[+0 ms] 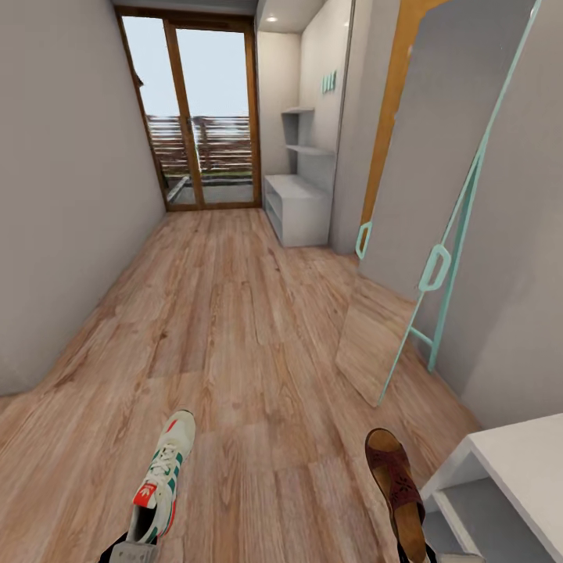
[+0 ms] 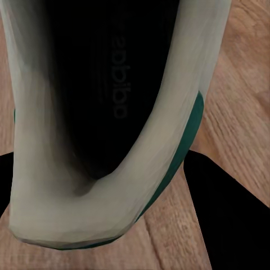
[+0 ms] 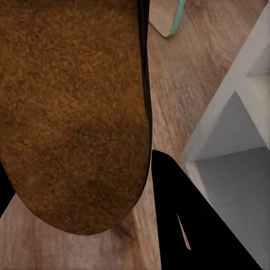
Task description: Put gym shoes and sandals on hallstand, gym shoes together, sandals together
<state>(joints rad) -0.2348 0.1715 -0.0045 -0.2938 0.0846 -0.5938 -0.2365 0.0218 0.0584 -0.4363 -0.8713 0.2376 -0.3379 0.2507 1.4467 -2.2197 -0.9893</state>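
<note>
Left gripper (image 2: 121, 185): matte black, flat angular fingers (image 2: 236, 219), no markings legible; beside the gym shoe (image 1: 160, 489) heel its body shows a pale grey plate. Right gripper (image 3: 79, 191): same black finish, one wedge-shaped finger (image 3: 197, 225) with a thin pale seam.

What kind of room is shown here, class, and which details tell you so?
Probably a home corridor or entry hall: narrow wood-plank floor, glazed doors at the far end, a leaning mirror, and a white shoe rack against the wall.

corridor floor (image 1: 227, 328): wood planks | on it: leaning mirror (image 1: 426, 203), hallstand (image 1: 301, 207), seemingly; white bench (image 1: 508, 485)
</note>
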